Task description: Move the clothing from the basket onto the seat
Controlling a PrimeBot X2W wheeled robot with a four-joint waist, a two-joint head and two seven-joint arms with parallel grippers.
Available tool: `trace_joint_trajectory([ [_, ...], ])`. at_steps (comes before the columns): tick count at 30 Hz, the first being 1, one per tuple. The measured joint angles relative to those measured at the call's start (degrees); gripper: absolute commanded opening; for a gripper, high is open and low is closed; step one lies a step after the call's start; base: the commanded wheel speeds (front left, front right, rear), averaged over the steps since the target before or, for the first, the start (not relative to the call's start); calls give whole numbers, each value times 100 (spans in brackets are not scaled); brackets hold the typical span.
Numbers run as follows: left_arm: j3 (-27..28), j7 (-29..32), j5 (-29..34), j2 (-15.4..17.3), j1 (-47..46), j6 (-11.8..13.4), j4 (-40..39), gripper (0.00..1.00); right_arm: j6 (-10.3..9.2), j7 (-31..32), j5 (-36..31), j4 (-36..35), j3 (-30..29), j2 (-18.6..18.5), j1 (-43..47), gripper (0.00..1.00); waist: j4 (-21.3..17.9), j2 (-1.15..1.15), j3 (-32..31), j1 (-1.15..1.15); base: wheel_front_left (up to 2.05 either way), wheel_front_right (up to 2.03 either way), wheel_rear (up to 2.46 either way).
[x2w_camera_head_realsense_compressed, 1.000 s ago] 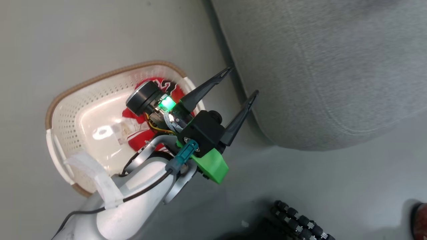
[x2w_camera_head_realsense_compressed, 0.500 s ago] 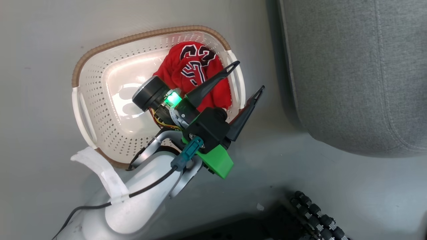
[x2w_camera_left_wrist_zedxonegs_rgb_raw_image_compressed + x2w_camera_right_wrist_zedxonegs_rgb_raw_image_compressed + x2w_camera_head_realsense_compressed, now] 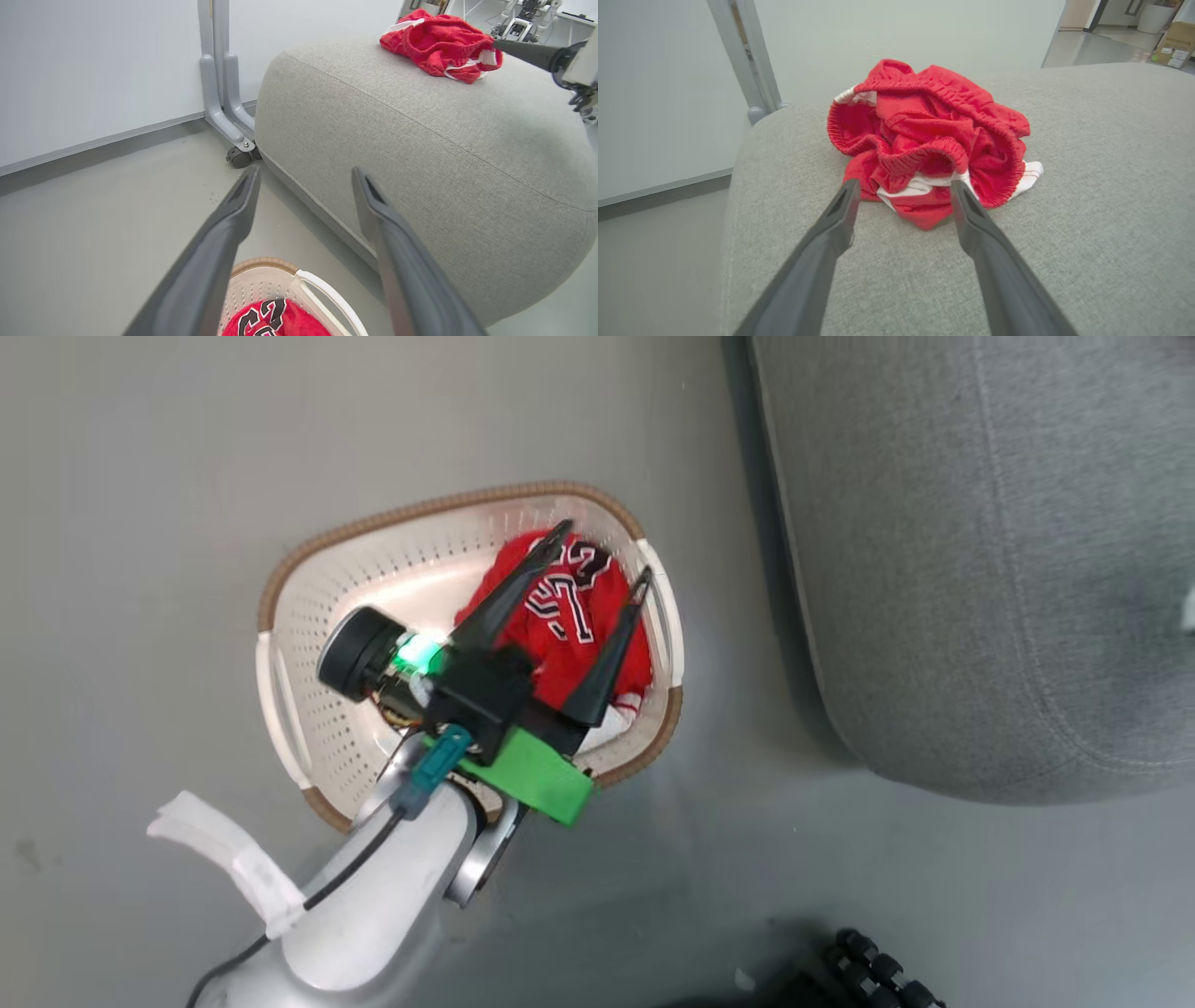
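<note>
While the head view shows the left fingers (image 3: pixel 513 597) spread wide over the red numbered jersey (image 3: pixel 560 644) in the cream perforated plastic basket (image 3: pixel 373 527) beside the large grey fabric seat (image 3: pixel 980 569), the right wrist view shows a crumpled red white-trimmed garment (image 3: pixel 934 135) atop that seat, with the right fingers (image 3: pixel 822 261) wide and empty.
</note>
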Motion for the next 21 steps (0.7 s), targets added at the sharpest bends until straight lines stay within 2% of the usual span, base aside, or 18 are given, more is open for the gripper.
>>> trace_joint_trajectory([
  [6, 647, -210, -445, -250, 583, 180, 446, 100, 2, 1, -189, -649, 470, 390, 892, 100, 118, 0, -696, 0, 0, 0, 0],
  [9, 1206, -225, -532, -434, 932, 213, 350, 100, 2, 1, -267, -787, 928, 573, 1277, 100, 225, 0, -1070, 0, 0, 0, 0],
  [14, 2025, -227, -403, -611, 1704, 8, 256, 100, 3, 1, -377, -847, 1634, 843, 1753, 100, 466, 0, -1717, 0, 0, 0, 0],
  [21, 3085, -235, -22, -779, 2654, -241, -99, 100, 3, 1, -523, -948, 2103, 1174, 2114, 100, 805, 0, -2577, 0, 0, 0, 0],
])
